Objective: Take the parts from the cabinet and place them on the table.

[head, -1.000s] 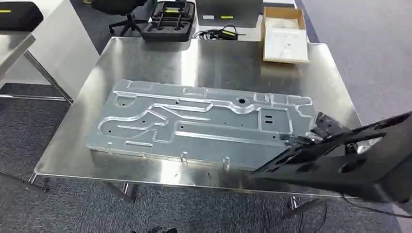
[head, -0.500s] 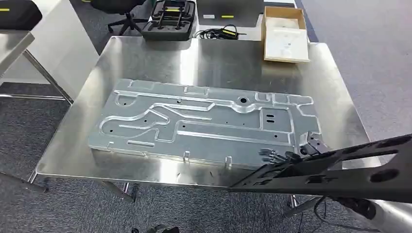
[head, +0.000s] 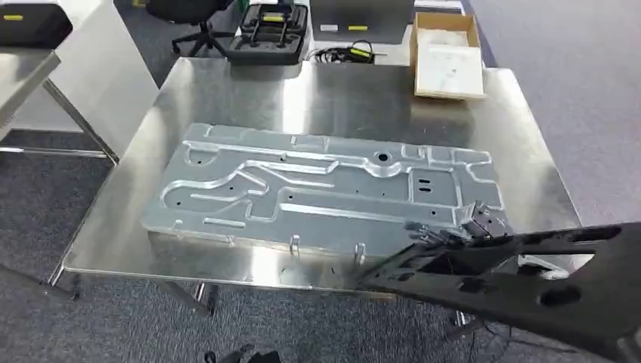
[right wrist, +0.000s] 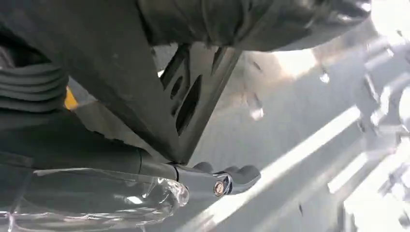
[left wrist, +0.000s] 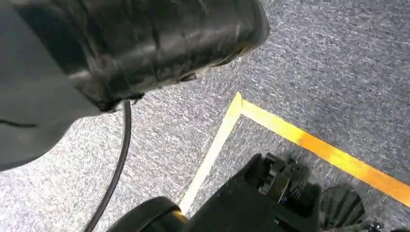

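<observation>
A long black part (head: 529, 287) with cut-out holes hangs tilted over the near right corner of the steel table (head: 340, 91). My right hand (head: 453, 233) grips it near its left end, by the right end of the large stamped metal plate (head: 325, 189) lying on the table. In the right wrist view the black part (right wrist: 193, 96) crosses in front of the hand's fingers (right wrist: 212, 181), above the shiny plate (right wrist: 314, 145). My left hand (left wrist: 121, 53) hangs over grey carpet; its fingers cannot be made out.
At the table's far edge sit a cardboard box (head: 447, 53), a black moulded case (head: 268, 34) and a small yellow-and-black device with a cable (head: 351, 51). A second table (head: 23, 68) stands at the left. Yellow tape (left wrist: 319, 145) marks the floor.
My right hand and the black part have moved left and nearer along the plate's right end; the part's tip now reaches further left over the table's front edge. The camera shifted slightly.
</observation>
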Controlling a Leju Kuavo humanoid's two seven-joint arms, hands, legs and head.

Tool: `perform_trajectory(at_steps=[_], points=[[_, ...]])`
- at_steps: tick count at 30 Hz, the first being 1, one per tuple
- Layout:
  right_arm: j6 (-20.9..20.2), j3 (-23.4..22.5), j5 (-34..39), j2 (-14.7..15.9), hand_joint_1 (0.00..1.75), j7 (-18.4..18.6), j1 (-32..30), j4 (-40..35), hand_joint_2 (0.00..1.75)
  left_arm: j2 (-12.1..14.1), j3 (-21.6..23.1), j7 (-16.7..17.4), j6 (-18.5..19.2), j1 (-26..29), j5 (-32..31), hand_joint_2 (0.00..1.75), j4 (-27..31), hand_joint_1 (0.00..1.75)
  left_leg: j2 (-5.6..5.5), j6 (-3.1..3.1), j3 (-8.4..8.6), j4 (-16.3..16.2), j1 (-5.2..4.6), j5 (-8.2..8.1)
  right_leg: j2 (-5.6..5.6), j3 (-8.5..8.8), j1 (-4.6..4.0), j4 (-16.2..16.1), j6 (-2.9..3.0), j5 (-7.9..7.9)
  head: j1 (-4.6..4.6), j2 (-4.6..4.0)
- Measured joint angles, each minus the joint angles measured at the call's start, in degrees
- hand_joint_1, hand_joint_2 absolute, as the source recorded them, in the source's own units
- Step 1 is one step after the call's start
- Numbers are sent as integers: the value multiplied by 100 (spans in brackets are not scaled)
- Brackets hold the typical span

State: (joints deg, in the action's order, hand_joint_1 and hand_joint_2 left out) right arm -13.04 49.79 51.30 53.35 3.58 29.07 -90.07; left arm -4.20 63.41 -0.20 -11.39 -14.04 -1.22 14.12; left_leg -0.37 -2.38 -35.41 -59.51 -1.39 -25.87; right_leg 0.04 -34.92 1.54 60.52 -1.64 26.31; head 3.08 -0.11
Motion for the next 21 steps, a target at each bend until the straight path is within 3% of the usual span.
perform_trajectory(at_steps=[2,3,5,6,7,8,9,11,12,15,17,18,20,21], points=[[245,-212,11,-33,0,-92,-39,-114,0,31,-35,0,-20,1,-2,0,0,0,-3,83,-53,-130,13,-120,-5,11,39,-34,77,-30,-4,0],[339,-354,18,-52,0,-138,-53,-168,0,31,-50,0,-33,-1,-2,0,0,0,5,137,-162,-372,23,-292,-9,6,41,-33,111,-33,35,0],[417,-585,28,-81,0,-175,-70,-229,0,37,-68,-4,-48,7,0,0,0,0,5,207,-568,-1259,78,-731,-13,-7,41,-32,126,-37,37,0],[421,-662,28,-94,0,-179,-90,-251,0,39,-74,-4,-50,18,0,0,0,0,5,230,-746,-1644,100,-857,-15,-9,41,-31,126,-37,42,0],[456,-718,28,-113,0,-203,-124,-266,0,42,-85,-4,-57,31,0,0,0,0,5,238,-806,-1771,116,-834,-16,-5,42,-31,126,-37,37,0],[529,-780,-7,-140,0,-254,-177,-288,0,41,-107,-4,-66,37,2,0,0,0,5,242,-732,-1611,132,-684,-15,-4,43,-31,125,-37,41,0],[623,-848,-86,-164,0,-335,-234,-308,0,41,-122,-4,-79,37,2,0,0,0,5,235,-562,-1257,144,-477,-13,-2,44,-30,124,-37,39,0],[815,-1126,-309,-241,0,-538,-327,-378,0,44,-168,-4,-129,36,4,0,0,0,-6,184,-58,-262,145,-34,-9,8,50,-31,109,-34,42,0],[906,-1315,-437,-275,0,-616,-375,-439,0,44,-181,-7,-144,33,2,0,0,0,-13,153,44,-42,138,-104,-7,-8,28,-22,75,-32,37,0],[929,-1795,-523,-341,0,-608,-496,-559,0,48,-212,-15,-170,78,-2,0,0,0,-12,83,34,-15,86,-62,3,2,24,-93,-46,-77,37,0],[896,-2078,-505,-347,0,-590,-565,-616,0,55,-214,-15,-181,99,-4,0,0,0,-1,-18,97,142,144,28,-15,2,53,-80,-109,-37,24,0],[887,-2207,-500,-354,0,-588,-579,-636,0,57,-218,-15,-190,97,-4,0,0,0,-2,-51,111,174,133,46,-12,-72,27,85,-104,112,19,0],[911,-2442,-485,-384,0,-588,-614,-679,0,59,-249,-5,-225,96,0,0,0,0,3,-85,101,172,119,49,-5,-451,7,949,-101,567,6,0],[933,-2549,-454,-387,0,-588,-654,-688,0,59,-267,15,-245,107,2,0,0,0,3,-96,100,171,103,46,-5,-646,6,1374,-107,717,13,0]])
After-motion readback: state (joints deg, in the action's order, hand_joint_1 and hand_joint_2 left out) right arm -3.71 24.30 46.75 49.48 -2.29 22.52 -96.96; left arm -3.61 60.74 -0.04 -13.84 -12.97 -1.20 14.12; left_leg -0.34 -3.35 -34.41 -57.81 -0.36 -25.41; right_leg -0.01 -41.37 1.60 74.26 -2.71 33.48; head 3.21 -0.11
